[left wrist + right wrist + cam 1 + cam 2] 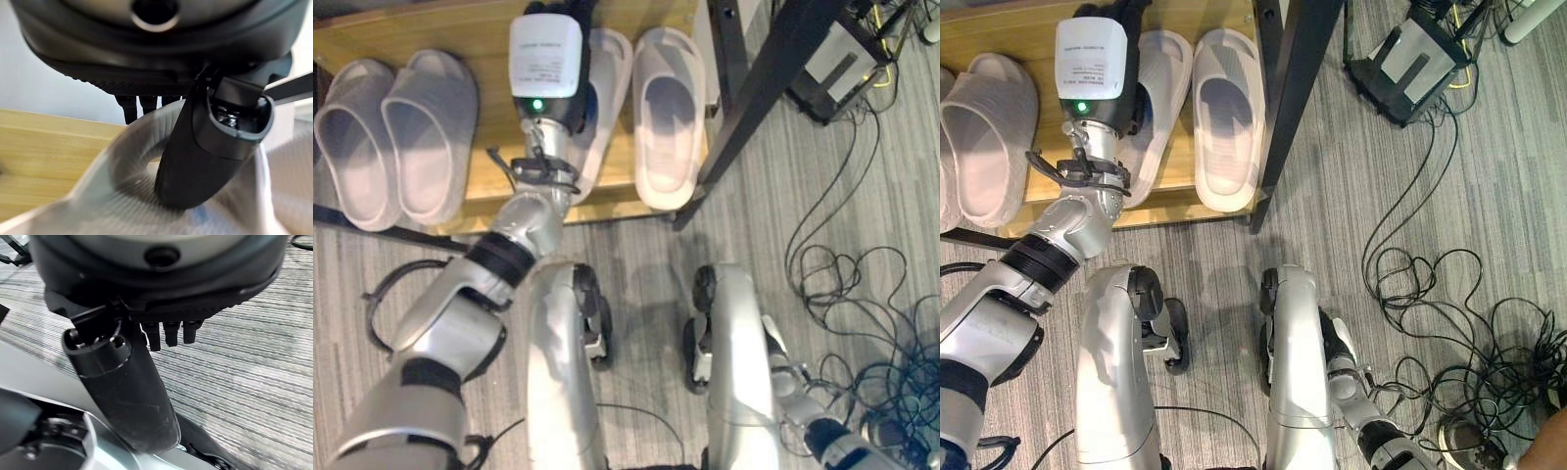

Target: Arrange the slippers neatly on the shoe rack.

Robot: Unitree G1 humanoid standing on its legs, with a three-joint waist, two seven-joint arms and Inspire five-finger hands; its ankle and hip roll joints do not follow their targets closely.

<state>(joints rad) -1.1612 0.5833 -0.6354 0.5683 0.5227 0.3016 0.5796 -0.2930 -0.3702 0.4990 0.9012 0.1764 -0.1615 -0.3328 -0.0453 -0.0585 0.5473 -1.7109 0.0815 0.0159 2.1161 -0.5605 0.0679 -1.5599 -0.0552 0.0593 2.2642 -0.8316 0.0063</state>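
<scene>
So the slippers are all on the wooden shoe rack (489,24) already. The white slipper (607,69) the left hand (210,142) is working on lies just beside its mate, the other white slipper (668,117), which sits nearest the rack's black post (754,88). The grey pair (396,137) is well off to the far side of the rack from that post, side by side.

In the left wrist view the thumb is pressed down onto the slipper's upper band with the fingers tucked behind the band's edge, so I'd call it a release of the strap. The right hand (127,396) hangs low by the striped carpet (254,382), thumb out and fingers loosely straight, holding nothing.

Handling guess: these look like moulded foam slides, so light, squishy, a bit rubbery rather than slick. The upper has a fine ribbed texture that should give decent grip. The strap bends where the thumb leans on it, so I'd expect the shoe to flop or twist if lifted from there alone. Nothing fragile here. The best hold is probably that arched band, or the thick sole edge if it needs to slide straight. The rack is smooth light wood, so nudging should work fine too.
</scene>
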